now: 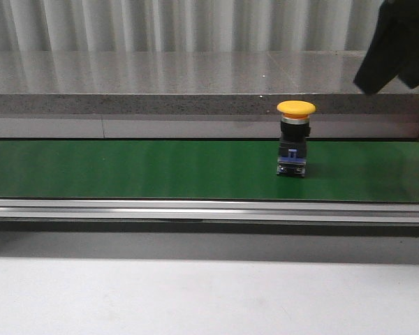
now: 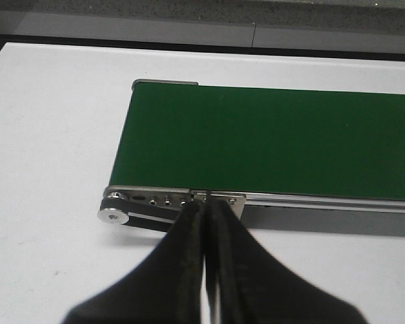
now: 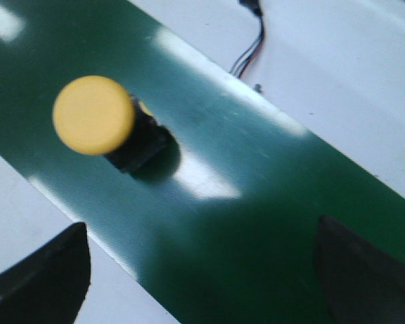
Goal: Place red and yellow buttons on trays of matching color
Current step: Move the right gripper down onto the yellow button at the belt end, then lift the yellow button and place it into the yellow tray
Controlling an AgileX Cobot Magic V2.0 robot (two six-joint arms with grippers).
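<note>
Matte black tapered fingers (image 2: pixel 189 270); right gripper (image 3: pixel 202 270) equally black.

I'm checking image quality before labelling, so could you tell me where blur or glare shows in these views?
Right wrist view: soft and smeared, the yellow button has fuzzy edges, and bright glare streaks cross the green belt. Front view: fairly sharp, with pale sheen bands on the belt. Left wrist view: clear, evenly lit, the left gripper dark.

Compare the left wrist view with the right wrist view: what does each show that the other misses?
Left wrist only: the conveyor's metal end roller and the left claw, shut. Right wrist only: the yellow mushroom-cap push button with a black body, a bundle of thin wires, and the right claw, open. Both: the green conveyor belt on the white table.
</note>
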